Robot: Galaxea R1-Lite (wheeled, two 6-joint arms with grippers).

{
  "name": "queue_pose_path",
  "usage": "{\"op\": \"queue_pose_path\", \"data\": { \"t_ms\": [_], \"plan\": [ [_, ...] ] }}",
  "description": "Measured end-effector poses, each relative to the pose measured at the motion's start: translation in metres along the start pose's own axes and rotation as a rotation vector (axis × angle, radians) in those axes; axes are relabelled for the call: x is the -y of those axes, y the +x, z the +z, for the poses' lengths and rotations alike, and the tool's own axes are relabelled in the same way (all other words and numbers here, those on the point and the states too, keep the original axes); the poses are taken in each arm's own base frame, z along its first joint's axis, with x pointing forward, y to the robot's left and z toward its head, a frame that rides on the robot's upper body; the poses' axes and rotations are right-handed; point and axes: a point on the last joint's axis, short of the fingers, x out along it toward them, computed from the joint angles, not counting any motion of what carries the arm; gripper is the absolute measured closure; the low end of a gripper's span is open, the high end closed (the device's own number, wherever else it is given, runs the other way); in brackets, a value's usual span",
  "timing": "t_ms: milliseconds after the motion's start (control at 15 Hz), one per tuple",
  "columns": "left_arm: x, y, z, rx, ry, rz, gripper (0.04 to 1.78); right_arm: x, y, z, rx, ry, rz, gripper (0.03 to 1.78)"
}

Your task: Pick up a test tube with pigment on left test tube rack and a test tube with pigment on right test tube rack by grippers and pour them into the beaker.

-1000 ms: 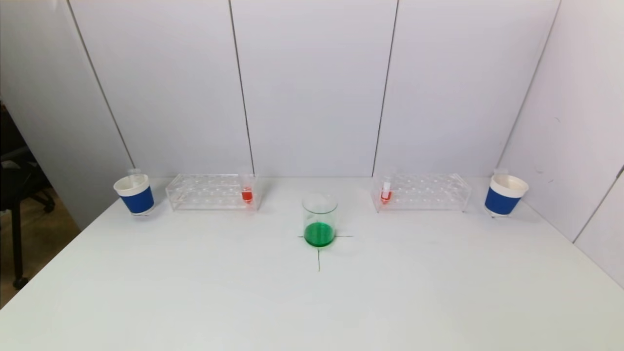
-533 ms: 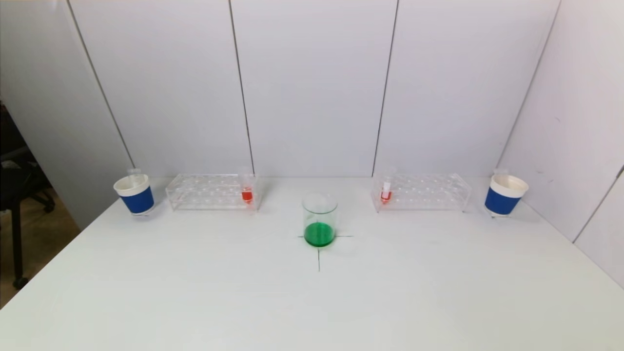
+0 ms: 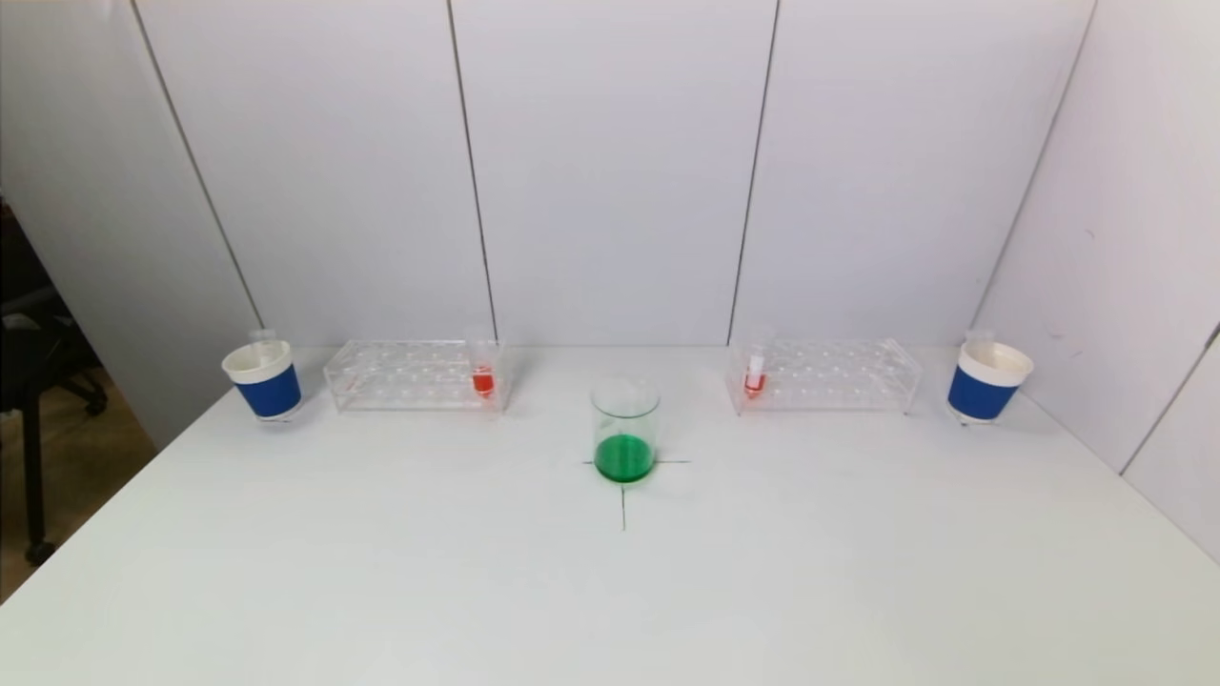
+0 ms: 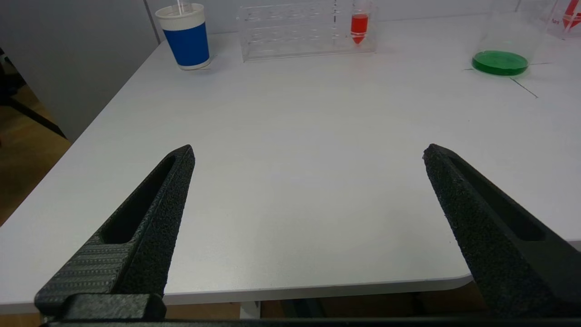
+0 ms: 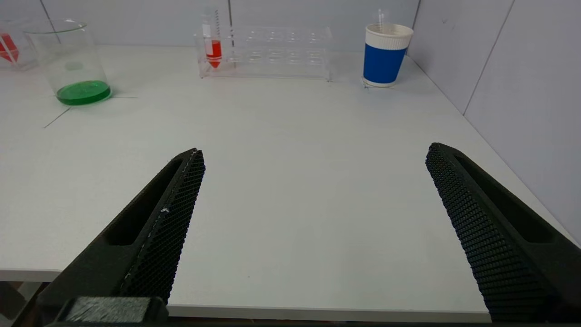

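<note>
A glass beaker (image 3: 624, 429) with green liquid stands mid-table on a drawn cross. Behind it to the left is the clear left test tube rack (image 3: 415, 374), with a test tube of red pigment (image 3: 483, 370) at its right end. The right test tube rack (image 3: 824, 375) carries a test tube of red pigment (image 3: 755, 373) at its left end. Neither arm shows in the head view. My left gripper (image 4: 308, 154) hangs open and empty over the table's near left edge, far from that rack (image 4: 308, 29). My right gripper (image 5: 315, 152) is open and empty near the front right edge.
A blue and white paper cup (image 3: 264, 379) with a tube in it stands left of the left rack. A second such cup (image 3: 987, 381) stands right of the right rack. White wall panels enclose the table (image 3: 610, 591) behind and on the right.
</note>
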Motion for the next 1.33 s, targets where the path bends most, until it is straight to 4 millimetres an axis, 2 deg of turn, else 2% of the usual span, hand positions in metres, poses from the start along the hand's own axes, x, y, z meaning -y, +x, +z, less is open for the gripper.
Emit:
{"op": "queue_pose_path", "data": {
  "t_ms": [1333],
  "plan": [
    [0.0000, 0.0000, 0.0000, 0.000, 0.000, -0.001, 0.06, 0.0000, 0.0000, 0.0000, -0.001, 0.000, 0.000, 0.04]
  ]
}}
